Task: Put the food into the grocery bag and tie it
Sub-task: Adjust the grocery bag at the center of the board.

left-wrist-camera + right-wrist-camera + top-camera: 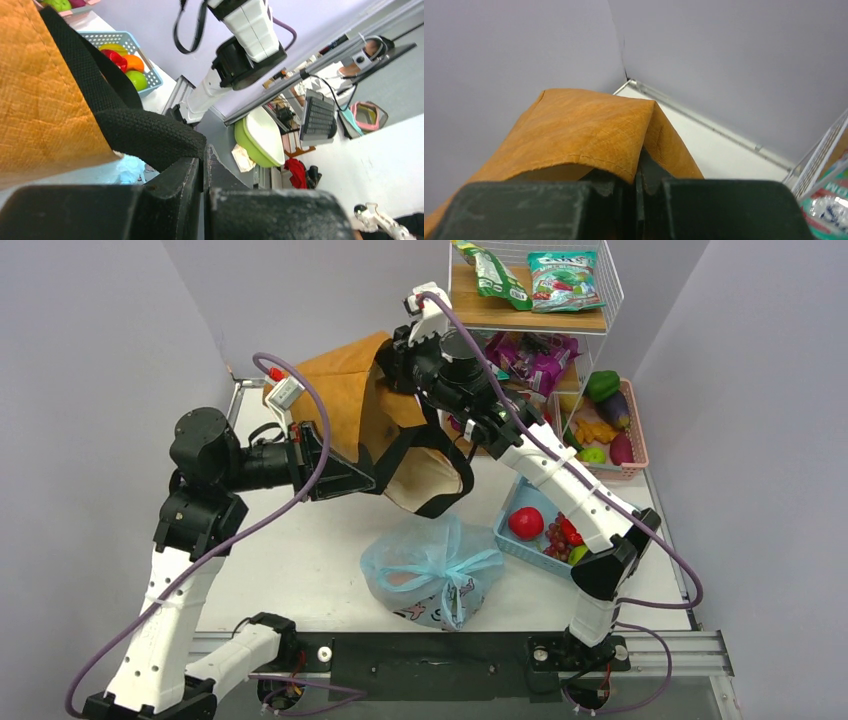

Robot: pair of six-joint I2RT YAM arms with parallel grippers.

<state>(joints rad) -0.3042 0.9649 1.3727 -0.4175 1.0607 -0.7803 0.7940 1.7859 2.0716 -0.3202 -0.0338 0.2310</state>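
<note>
The light blue grocery bag (430, 575) sits on the table near the front, its handles knotted together on top and something pale showing through the plastic. A sliver of it shows in the left wrist view (131, 168). More food (548, 528) lies in a blue basket to its right. Both grippers hold a tan-orange tote (345, 405) up behind the bag. My left gripper (378, 483) (206, 152) is shut at the tote's rim, where its black strap (145, 132) runs. My right gripper (390, 362) (639, 175) is shut on the tote's upper edge (589, 127).
A blue basket (512, 543) (150, 70) stands right of the bag. A pink basket (636, 430) of vegetables sits at the back right. A wire shelf (530, 310) with snack packets stands behind it. The tote's strap loops (445, 480) hang down over the table's middle.
</note>
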